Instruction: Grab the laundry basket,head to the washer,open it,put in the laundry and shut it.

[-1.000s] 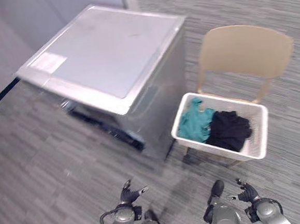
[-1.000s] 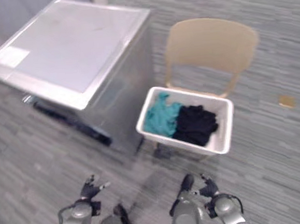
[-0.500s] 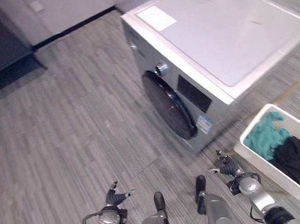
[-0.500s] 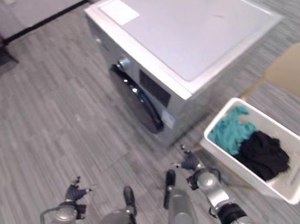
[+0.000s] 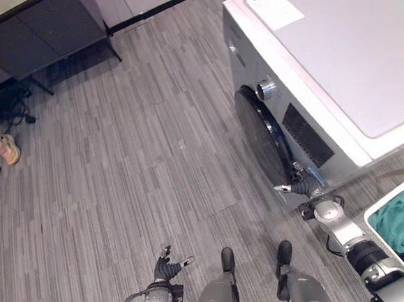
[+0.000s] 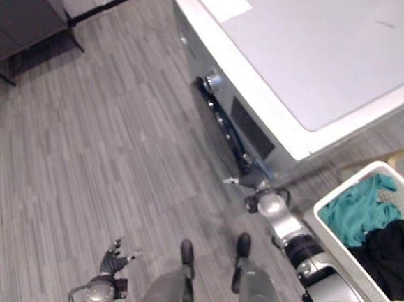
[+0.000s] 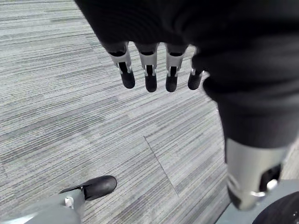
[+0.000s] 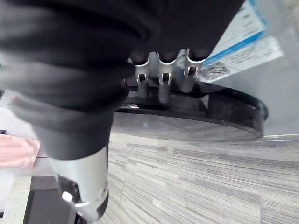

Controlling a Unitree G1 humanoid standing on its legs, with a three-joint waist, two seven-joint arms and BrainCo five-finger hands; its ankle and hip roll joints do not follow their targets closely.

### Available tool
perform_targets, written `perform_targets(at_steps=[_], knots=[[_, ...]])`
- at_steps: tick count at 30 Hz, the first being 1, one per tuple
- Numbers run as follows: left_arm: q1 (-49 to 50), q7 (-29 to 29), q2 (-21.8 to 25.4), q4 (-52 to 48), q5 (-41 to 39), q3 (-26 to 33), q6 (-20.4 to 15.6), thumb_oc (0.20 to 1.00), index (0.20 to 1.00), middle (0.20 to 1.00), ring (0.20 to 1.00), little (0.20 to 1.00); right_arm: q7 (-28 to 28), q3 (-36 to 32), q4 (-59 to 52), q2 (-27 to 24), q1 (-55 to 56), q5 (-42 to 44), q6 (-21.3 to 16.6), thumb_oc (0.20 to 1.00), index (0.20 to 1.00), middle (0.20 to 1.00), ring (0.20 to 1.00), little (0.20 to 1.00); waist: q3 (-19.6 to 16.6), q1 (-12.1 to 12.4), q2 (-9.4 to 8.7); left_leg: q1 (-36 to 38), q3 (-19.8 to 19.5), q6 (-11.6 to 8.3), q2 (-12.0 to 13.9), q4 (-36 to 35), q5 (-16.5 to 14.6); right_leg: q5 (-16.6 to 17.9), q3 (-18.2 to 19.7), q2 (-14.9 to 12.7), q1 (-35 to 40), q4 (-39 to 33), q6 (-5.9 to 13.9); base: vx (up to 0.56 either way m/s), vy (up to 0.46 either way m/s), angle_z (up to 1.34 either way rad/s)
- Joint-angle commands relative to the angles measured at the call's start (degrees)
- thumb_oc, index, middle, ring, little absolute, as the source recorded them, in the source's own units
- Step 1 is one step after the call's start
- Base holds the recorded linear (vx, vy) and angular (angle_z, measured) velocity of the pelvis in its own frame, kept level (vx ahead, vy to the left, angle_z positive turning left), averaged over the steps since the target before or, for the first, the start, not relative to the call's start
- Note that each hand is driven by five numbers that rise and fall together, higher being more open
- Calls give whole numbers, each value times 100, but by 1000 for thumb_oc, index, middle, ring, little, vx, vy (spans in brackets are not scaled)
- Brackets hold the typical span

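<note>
The silver washer (image 5: 342, 63) stands at the upper right, its round dark door (image 5: 263, 146) shut and facing left. My right hand (image 5: 304, 187) is stretched out at the door's lower edge, thumb sticking out. In the right wrist view its fingers (image 8: 162, 79) run straight onto the dark door rim (image 8: 219, 109), so it is open. The white laundry basket (image 6: 332, 207) sits at the lower right behind that arm, holding a teal garment (image 6: 357, 212) and a black one (image 6: 399, 258). My left hand (image 5: 166, 269) hangs low over the floor, fingers (image 7: 149, 70) straight and holding nothing.
A dark cabinet (image 5: 39, 38) stands at the upper left, with cables and a sneaker on the floor at the far left. A tan chair leg (image 5: 399, 172) shows between washer and basket. Grey plank floor (image 5: 153, 148) stretches out left of the washer.
The camera has swung left, bringing the washer's front and door into view and sliding the basket to the lower right. My right hand has reached forward to the door's lower edge.
</note>
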Motion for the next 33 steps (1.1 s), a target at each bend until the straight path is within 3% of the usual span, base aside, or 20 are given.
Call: perform_targets(at_steps=[1,8,11,16,21,22,25,29,33], knots=[[-153,198,257,-79,-198,5,-173,1000,1000,1000,1000,1000,-569,-285,-499,-70,-177,117,-391,1000,1000,1000,1000,1000,56,-14,-442,111,3,24,-443,-62,-334,-269,-137,-266,308,-722,466,-7,43,4],[-197,113,297,-160,-132,-203,-173,1000,1000,1000,1000,1000,-538,-114,-396,193,-299,290,-431,1000,1000,1000,1000,1000,213,43,-392,19,-10,60,-493,-73,-328,-212,-116,-356,135,-605,497,-19,63,0],[-311,105,402,-190,-214,-279,-208,1000,1000,1000,1000,1000,-303,316,197,389,-867,526,-354,1000,1000,1000,1000,1000,317,233,-403,-156,-53,80,-538,-22,-300,-140,-138,-428,-7,-560,524,-28,59,-3],[-520,154,500,-34,-318,-270,-209,1000,1000,1000,1000,1000,167,999,233,580,-1621,714,-254,1000,1000,1000,1000,1000,418,495,-505,-283,-152,86,-563,45,-273,-139,-229,-513,-46,-479,533,0,31,-4],[-709,223,567,171,-325,-423,-172,1000,1000,1000,1000,1000,514,1662,-161,1151,-2161,1049,-301,1000,1000,1000,1000,1000,480,741,-569,-358,-340,91,-597,126,-289,-179,-391,-595,-29,-372,541,10,-5,25],[-872,231,600,334,-342,-558,-169,1000,1000,1000,1000,1000,642,1960,-308,1432,-2662,1209,-339,1000,1000,1000,1000,1000,503,916,-588,-454,-482,75,-615,206,-298,-207,-518,-640,-12,-326,538,11,-34,37],[-1059,301,664,446,-395,-736,-247,1000,1000,1000,1000,1000,556,1967,-455,1794,-3401,1495,-542,1000,1000,1000,1000,1000,514,1160,-556,-613,-703,53,-679,328,-299,-244,-730,-697,35,-301,526,8,-29,46],[-1093,287,752,359,-387,-701,-275,1000,1000,1000,1000,1000,304,1752,-652,1304,-3660,1394,-626,1000,1000,1000,1000,1000,502,1285,-561,-748,-871,45,-718,372,-288,-268,-897,-734,69,-298,540,10,-10,75],[-937,229,820,292,-311,-486,-159,1000,1000,1000,1000,1000,293,1583,-871,851,-3064,1429,-472,1000,1000,1000,1000,1000,535,1225,-671,-766,-822,65,-712,393,-325,-265,-865,-731,68,-268,560,24,14,49]])
